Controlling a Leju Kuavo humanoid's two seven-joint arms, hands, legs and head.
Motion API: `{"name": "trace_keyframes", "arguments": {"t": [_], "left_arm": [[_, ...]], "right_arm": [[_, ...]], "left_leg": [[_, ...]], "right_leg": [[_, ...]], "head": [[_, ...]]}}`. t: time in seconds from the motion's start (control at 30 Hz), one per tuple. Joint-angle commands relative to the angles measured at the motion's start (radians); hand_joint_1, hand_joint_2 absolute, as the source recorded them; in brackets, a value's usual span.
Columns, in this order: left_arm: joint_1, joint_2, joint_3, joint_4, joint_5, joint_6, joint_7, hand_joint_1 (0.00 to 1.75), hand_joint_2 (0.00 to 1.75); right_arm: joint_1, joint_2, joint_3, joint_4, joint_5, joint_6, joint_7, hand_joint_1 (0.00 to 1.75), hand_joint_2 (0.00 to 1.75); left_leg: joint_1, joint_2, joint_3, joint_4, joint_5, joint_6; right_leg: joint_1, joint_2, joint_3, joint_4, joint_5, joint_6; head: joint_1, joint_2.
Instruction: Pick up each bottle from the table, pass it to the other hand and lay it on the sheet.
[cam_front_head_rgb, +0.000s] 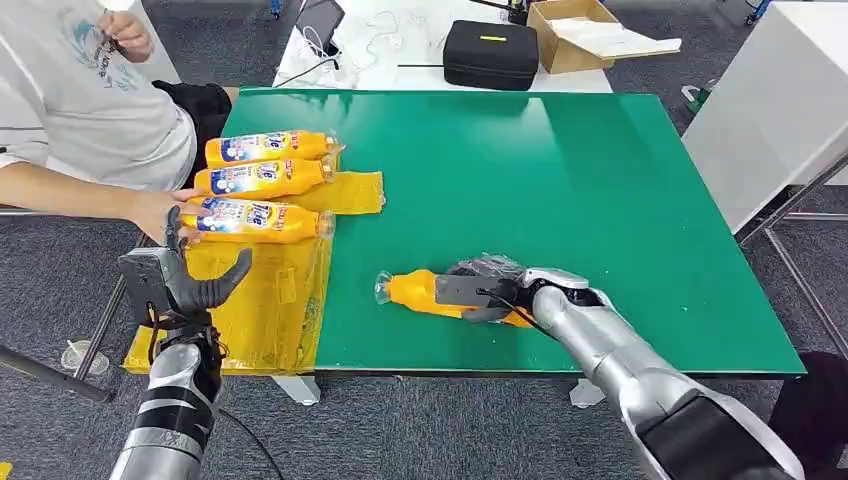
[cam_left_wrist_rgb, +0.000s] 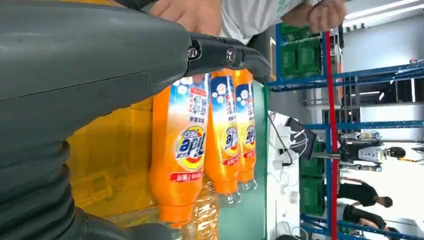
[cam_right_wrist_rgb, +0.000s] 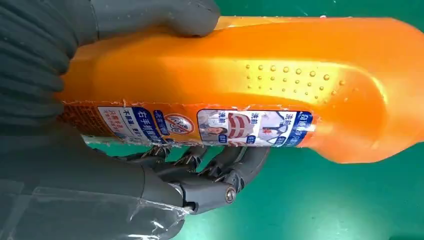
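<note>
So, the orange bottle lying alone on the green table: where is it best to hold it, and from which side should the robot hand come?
Grip the bottle around its wide middle, coming from above. It lies flat on the table, clear neck toward the sheet, so the long sides are free for thumb and fingers. The right robot hand wraps it this way.

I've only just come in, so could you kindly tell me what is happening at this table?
The right robot hand grips an orange plastic bottle lying on the green table. Three matching bottles already lie on the yellow plastic sheet, where a person's hand touches the nearest. The left robot hand waits open beside the sheet.
</note>
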Motion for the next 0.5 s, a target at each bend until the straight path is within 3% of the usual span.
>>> {"name": "trace_keyframes", "arguments": {"t": [0.03, 0.07, 0.13, 0.23, 0.43, 0.47, 0.5], "left_arm": [[-0.035, -0.002, 0.007, 0.075, 0.003, -0.001, 0.003, 0.0, 1.75], [-0.031, -0.002, 0.006, 0.071, 0.003, -0.004, 0.003, 0.0, 1.75], [-0.007, -0.006, 0.012, 0.034, 0.004, -0.005, 0.003, 0.0, 1.75], [0.052, -0.022, 0.029, -0.06, 0.028, -0.033, 0.02, 0.0, 1.75], [0.061, -0.023, 0.022, -0.075, 0.032, -0.042, 0.031, 0.0, 1.75], [0.059, -0.023, 0.023, -0.072, 0.033, -0.043, 0.032, 0.0, 1.75], [0.064, -0.03, 0.026, -0.08, 0.061, -0.072, 0.043, 0.0, 1.75]], "right_arm": [[0.051, -0.041, 0.08, 0.011, -0.066, -0.104, -0.007, 1.75, 1.75], [0.063, -0.045, 0.076, -0.011, -0.072, -0.124, -0.004, 1.75, 1.75], [0.172, -0.014, -0.056, -0.129, -0.107, -0.339, -0.017, 1.75, 1.75], [0.37, 0.1, -0.302, -0.427, -0.086, -0.595, -0.072, 1.75, 1.75], [0.391, 0.111, -0.347, -0.481, -0.039, -0.549, -0.04, 1.75, 1.75], [0.392, 0.115, -0.358, -0.477, -0.037, -0.557, -0.053, 1.75, 1.75], [0.417, 0.161, -0.436, -0.519, -0.063, -0.671, -0.162, 1.75, 1.75]], "left_leg": [[0.0, -0.002, 0.002, -0.001, 0.0, 0.001], [0.0, -0.002, 0.003, -0.002, 0.0, 0.001], [0.001, -0.001, 0.003, -0.002, 0.0, 0.001], [0.002, 0.0, 0.006, -0.004, -0.001, 0.001], [0.001, -0.001, -0.002, -0.001, -0.003, 0.0], [0.001, -0.003, -0.003, 0.0, -0.002, 0.0], [0.0, -0.003, -0.001, 0.0, -0.003, 0.001]], "right_leg": [[0.001, -0.003, 0.003, -0.001, -0.001, -0.001], [0.001, -0.004, 0.005, -0.002, -0.001, -0.001], [0.001, -0.003, 0.004, -0.002, 0.0, -0.001], [0.002, -0.001, 0.007, -0.005, -0.001, -0.002], [0.001, 0.0, -0.001, 0.0, -0.002, -0.002], [0.001, -0.002, -0.002, 0.0, -0.002, -0.001], [0.001, -0.003, 0.0, 0.001, -0.003, -0.001]], "head": [[0.0, 0.0], [0.0, 0.0], [0.0, 0.0], [0.0, 0.0], [-0.001, 0.0], [0.0, 0.0], [0.0, 0.0]]}}
